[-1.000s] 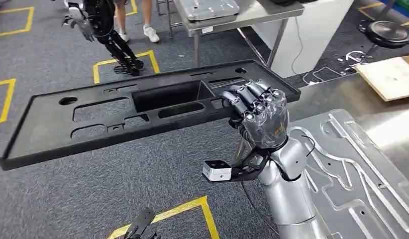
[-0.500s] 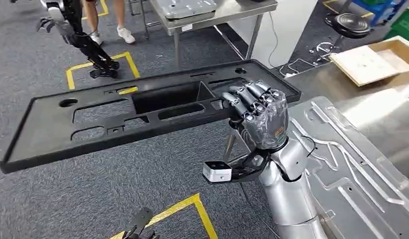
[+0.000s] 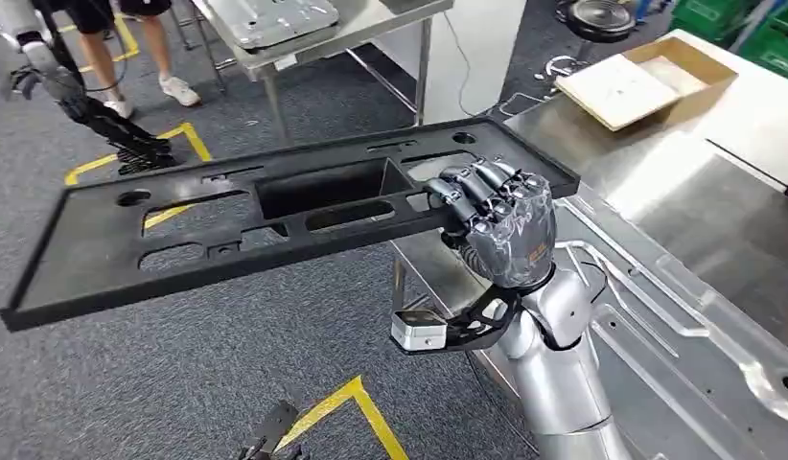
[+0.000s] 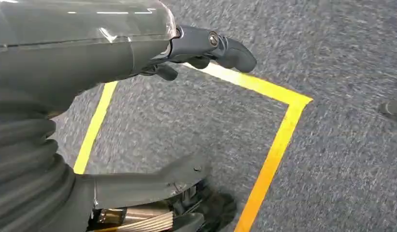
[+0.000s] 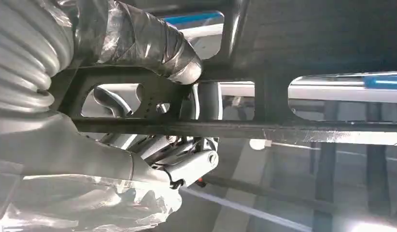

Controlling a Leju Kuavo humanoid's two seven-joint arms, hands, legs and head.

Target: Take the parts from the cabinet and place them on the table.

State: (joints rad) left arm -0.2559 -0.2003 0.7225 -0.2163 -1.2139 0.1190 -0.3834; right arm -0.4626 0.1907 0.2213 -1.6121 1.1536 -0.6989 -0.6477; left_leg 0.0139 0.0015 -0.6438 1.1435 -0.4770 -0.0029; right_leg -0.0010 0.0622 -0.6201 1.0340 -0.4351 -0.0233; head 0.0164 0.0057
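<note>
A long black plastic panel (image 3: 208,240) with several cut-outs hangs level in the air in front of me. My right hand (image 3: 505,225) grips it at its right end, fingers curled over the near edge. From the right wrist view, the panel's rib (image 5: 283,128) crosses the picture with my right hand (image 5: 138,38) wrapped around it. The panel's left end reaches out over the carpet, its right end over the steel table (image 3: 697,220). My left hand (image 4: 138,53) hangs low above the grey carpet and holds nothing, its fingers (image 4: 220,46) loosely apart.
A stamped silver metal sheet (image 3: 659,355) lies on the steel table at my right. A cardboard box (image 3: 644,77) sits at the table's far end. Farther back stands another table (image 3: 371,24) bearing a metal part (image 3: 270,19). A person (image 3: 150,48) and another robot (image 3: 55,81) stand at far left.
The camera has turned, so the floor and far table slid left and more of the steel table shows at right. My right hand keeps its hold on the panel.
</note>
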